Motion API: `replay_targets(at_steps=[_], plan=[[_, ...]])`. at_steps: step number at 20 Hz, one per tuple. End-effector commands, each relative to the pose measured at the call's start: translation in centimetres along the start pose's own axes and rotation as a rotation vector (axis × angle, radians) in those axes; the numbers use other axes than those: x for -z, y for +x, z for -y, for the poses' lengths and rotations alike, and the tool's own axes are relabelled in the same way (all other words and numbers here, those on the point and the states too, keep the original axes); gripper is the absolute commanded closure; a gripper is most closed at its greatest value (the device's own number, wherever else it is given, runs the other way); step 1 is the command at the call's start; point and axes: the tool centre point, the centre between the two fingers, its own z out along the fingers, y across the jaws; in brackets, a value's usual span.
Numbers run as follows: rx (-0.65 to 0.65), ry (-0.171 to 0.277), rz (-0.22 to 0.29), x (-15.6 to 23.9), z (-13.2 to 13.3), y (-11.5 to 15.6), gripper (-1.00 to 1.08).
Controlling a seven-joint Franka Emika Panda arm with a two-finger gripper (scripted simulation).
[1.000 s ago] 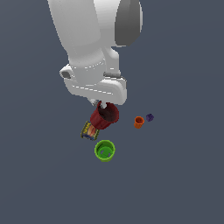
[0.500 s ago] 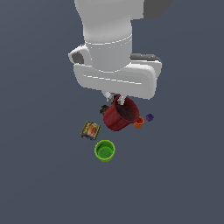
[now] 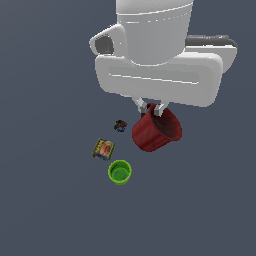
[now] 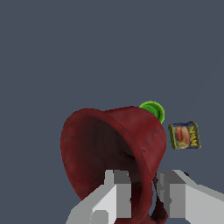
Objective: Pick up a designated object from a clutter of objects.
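Note:
The dark red cup point(image 3: 155, 130) hangs tilted in the air under the white arm, well above the floor. My gripper point(image 3: 150, 110) is shut on the cup's rim, one finger inside and one outside. In the wrist view the cup point(image 4: 109, 153) fills the middle, its dark inside facing the camera, with my gripper point(image 4: 142, 190) clamped on its wall. Below lie the green cup point(image 3: 120, 172), the flat yellow-edged packet point(image 3: 103, 149) and a tiny dark multicoloured piece point(image 3: 120, 125). The orange cup and the purple piece are hidden.
The green cup point(image 4: 154, 109) peeks out from behind the red cup in the wrist view, and the packet point(image 4: 184, 135) lies beside it. The floor is a plain dark grey surface.
The arm has risen with the red cup, lifting it off the floor and toward the exterior view's right. The tiny dark piece now shows where the cup stood.

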Motion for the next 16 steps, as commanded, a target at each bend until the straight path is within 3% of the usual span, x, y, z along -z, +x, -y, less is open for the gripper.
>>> replay_targets(at_steps=[1, 16], plan=[[0.000, 0.002, -0.003, 0.8, 0.8, 0.3, 1.08], [0.000, 0.001, 0.000, 1.8, 2.4, 0.5, 1.08]])
